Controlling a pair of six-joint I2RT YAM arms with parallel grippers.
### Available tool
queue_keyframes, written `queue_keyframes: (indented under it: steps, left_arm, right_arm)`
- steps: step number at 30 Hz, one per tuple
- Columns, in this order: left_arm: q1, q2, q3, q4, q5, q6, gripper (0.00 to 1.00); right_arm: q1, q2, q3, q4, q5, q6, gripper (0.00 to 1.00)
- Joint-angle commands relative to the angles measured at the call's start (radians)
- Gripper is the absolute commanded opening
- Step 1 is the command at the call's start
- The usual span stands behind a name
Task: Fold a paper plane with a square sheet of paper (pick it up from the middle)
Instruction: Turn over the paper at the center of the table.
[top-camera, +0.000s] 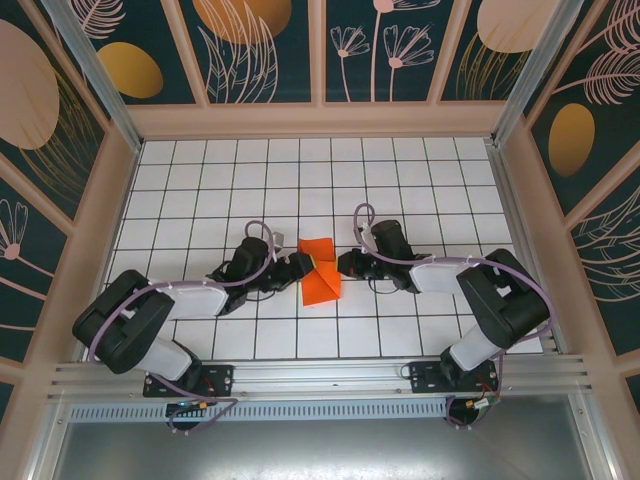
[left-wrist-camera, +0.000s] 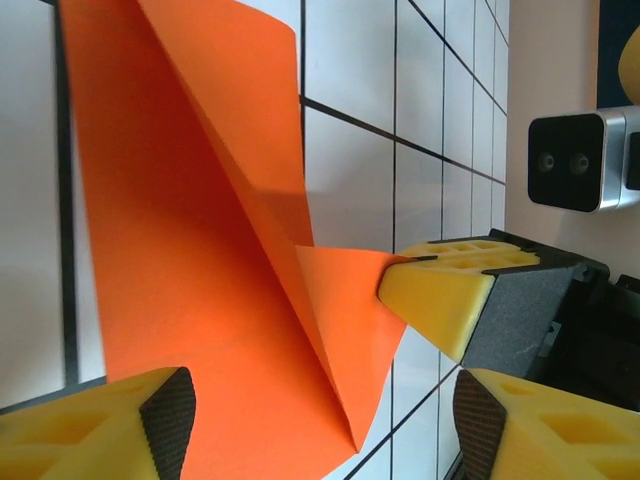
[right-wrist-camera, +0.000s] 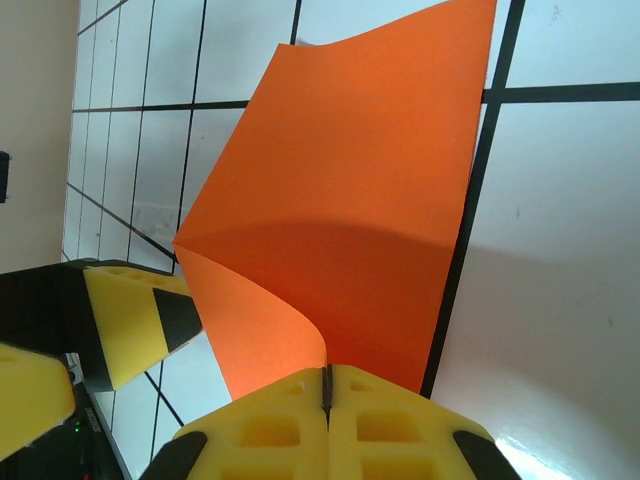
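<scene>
Two grippers meet at the sheet (top-camera: 320, 280) in the top view. The left gripper (top-camera: 303, 268) and right gripper (top-camera: 343, 265) face each other with the orange paper between their tips, on the tiled table (top-camera: 400, 180). Sheet is partly folded here: lower part flat, upper flap creased and angled up. Jaw gaps are too small to read from this view.

Left wrist: left gripper (left-wrist-camera: 320, 430) has its jaws well apart, nothing clamped. The sheet (left-wrist-camera: 180, 250) runs between the two fingers, its pointed corner just ahead of the gap. The near-side pad (left-wrist-camera: 165, 420) sits just beside the paper; can't tell if it touches. The right gripper (left-wrist-camera: 400, 290) comes in from the far side, tips together on the sheet's edge. Paper shows one sharp diagonal crease, and the flap past it is lifted and throws a shadow on the tiles.

Right wrist: right gripper (right-wrist-camera: 326, 385) has both fingers pressed flush, with the sheet's (right-wrist-camera: 340, 230) edge pinched in the seam. Paper rises straight out of the tips and curls over to one side into a soft fold. The far corner is off the table. The left gripper (right-wrist-camera: 80, 355) sits beyond the fold, fingers apart.
</scene>
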Motion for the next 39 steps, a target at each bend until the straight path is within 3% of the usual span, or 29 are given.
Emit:
queue_keyframes:
  steps: [1,7,13,17,24,27,35,39]
  left_arm:
    - [-0.011,0.039,0.040,0.085,0.039,0.017,0.69]
    - [-0.015,0.110,0.070,0.114,0.044,-0.002,0.60]
    - [-0.017,0.159,0.082,0.150,0.059,-0.015,0.59]
    - [-0.017,0.192,0.095,0.160,0.068,-0.009,0.57]
    - [-0.017,0.203,0.097,0.170,0.084,0.028,0.49]
    - [-0.019,0.200,0.089,0.178,0.088,0.051,0.47]
    - [-0.021,0.199,0.082,0.200,0.125,0.128,0.46]
    - [-0.021,0.207,0.101,0.158,0.126,0.166,0.39]
  right_arm:
    - [-0.004,-0.011,0.002,0.024,0.000,0.016,0.03]
    - [-0.004,-0.021,0.003,0.015,0.011,0.020,0.03]
    - [-0.004,-0.023,0.010,0.002,0.009,0.026,0.06]
    - [-0.004,-0.031,0.028,-0.030,0.012,0.026,0.15]
    - [-0.016,-0.119,0.065,-0.146,0.090,0.048,0.45]
    - [-0.027,-0.168,0.069,-0.187,0.129,0.061,0.54]
    - [-0.029,-0.209,0.075,-0.215,0.167,0.106,0.62]
    - [-0.058,-0.211,0.076,-0.222,0.176,0.118,0.62]
